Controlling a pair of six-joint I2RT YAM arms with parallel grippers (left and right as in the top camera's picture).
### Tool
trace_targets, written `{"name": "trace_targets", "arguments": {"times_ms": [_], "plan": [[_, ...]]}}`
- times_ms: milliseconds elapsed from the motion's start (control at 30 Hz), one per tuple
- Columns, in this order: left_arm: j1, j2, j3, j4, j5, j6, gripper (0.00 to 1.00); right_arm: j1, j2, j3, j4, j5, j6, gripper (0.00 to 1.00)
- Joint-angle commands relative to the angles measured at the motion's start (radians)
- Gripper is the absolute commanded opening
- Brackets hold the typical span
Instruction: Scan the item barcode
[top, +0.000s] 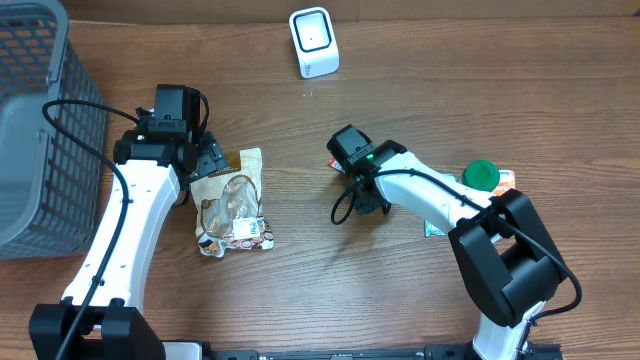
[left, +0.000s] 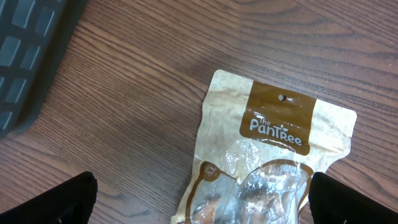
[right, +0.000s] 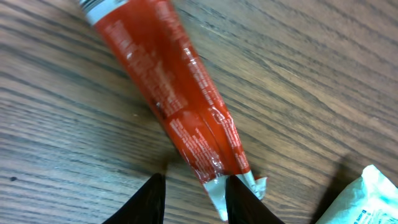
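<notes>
The left arm (top: 130, 220) reaches from the table's near edge up along its left side, white link slanted, wrist bent so the left gripper (left: 199, 202) points down at the tabletop. Its jaws stand spread wide, one dark fingertip (left: 62, 202) at each lower corner of the wrist view. The right arm (top: 430, 195) rises from the near right corner, folds at the elbow and stretches leftward toward the table's middle. The right gripper (right: 196, 199) also faces down, its two fingers (right: 152, 199) only narrowly parted

It looks like a shop checkout: barcode scanner (top: 314, 42), grey basket (top: 40, 120), packaged snack (top: 232, 205) on wood table (top: 450, 90).
</notes>
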Motion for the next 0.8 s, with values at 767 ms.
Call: {"name": "trace_targets", "arguments": {"times_ms": [767], "plan": [[-0.001, -0.020, 0.016, -0.002, 0.000, 0.008, 1.00, -0.122, -0.033, 0.119, -0.025, -0.019, 0.013, 0.31]]}}
